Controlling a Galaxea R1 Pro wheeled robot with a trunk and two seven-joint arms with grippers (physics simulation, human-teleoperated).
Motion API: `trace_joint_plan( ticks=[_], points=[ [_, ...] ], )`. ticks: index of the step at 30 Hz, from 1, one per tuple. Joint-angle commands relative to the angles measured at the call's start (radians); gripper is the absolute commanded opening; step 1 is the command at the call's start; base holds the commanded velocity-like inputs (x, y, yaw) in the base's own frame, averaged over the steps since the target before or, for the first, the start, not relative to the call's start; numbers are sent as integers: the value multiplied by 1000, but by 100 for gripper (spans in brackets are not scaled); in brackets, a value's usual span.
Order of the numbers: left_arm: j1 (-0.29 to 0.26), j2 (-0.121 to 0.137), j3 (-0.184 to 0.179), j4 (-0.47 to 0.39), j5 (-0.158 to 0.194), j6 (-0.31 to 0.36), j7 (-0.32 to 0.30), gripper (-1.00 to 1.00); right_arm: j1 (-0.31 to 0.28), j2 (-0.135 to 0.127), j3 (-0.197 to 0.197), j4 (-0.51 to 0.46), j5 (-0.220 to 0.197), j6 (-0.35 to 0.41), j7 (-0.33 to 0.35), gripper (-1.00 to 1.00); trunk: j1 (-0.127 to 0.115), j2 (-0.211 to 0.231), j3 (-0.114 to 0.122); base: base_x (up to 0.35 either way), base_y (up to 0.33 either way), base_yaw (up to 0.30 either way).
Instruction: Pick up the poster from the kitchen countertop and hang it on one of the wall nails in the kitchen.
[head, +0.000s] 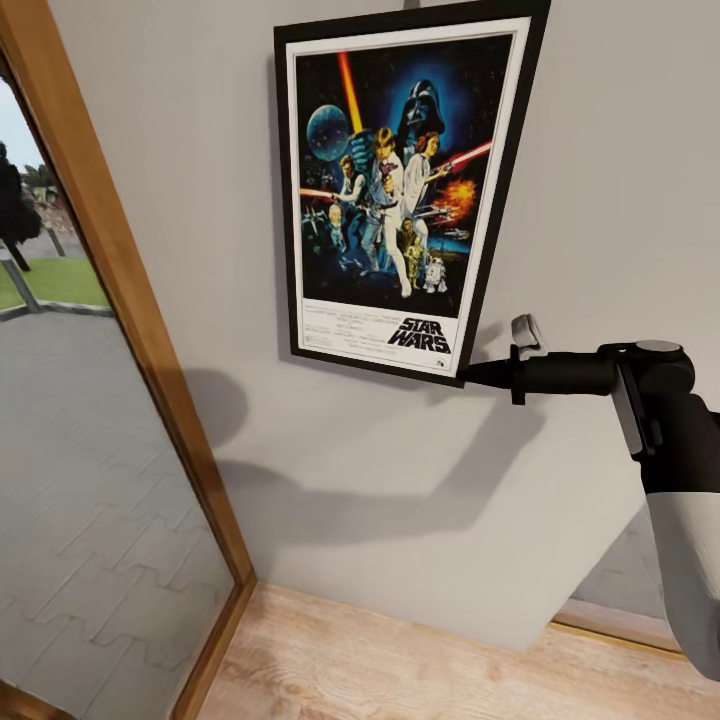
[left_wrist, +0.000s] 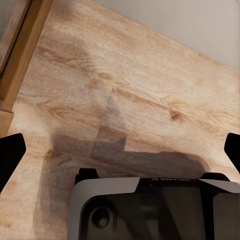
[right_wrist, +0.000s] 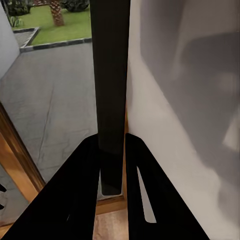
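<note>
Poster (head: 400, 190): black frame, white border, dark blue Star Wars art, up against the grey wall (head: 600, 180), tilted, top edge in view. Pinched at its lower right corner by the right gripper (head: 478, 375), jaws closed on the frame edge. Left gripper (left_wrist: 120, 150) over wood floor (left_wrist: 125, 85), jaws spread wide. Can't spot any nail.

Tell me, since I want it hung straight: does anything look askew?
Yes. The black-framed Star Wars poster sits tilted on the light grey wall, and the right gripper grips its lower corner edge, shut on the frame.
</note>
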Motion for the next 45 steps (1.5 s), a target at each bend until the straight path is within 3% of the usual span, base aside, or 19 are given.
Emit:
trace_joint_plan(
  ticks=[1,45],
  points=[
    [0,-1,2,-2,0,9,-5,100,-1,0,0,0,-1,13,4,-100,1,-2,-2,23,0,0],
    [0,-8,7,-13,-2,4,-7,100,1,-5,-17,1,-6,20,9,-100,1,-2,-2,1,0,0]
  ],
)
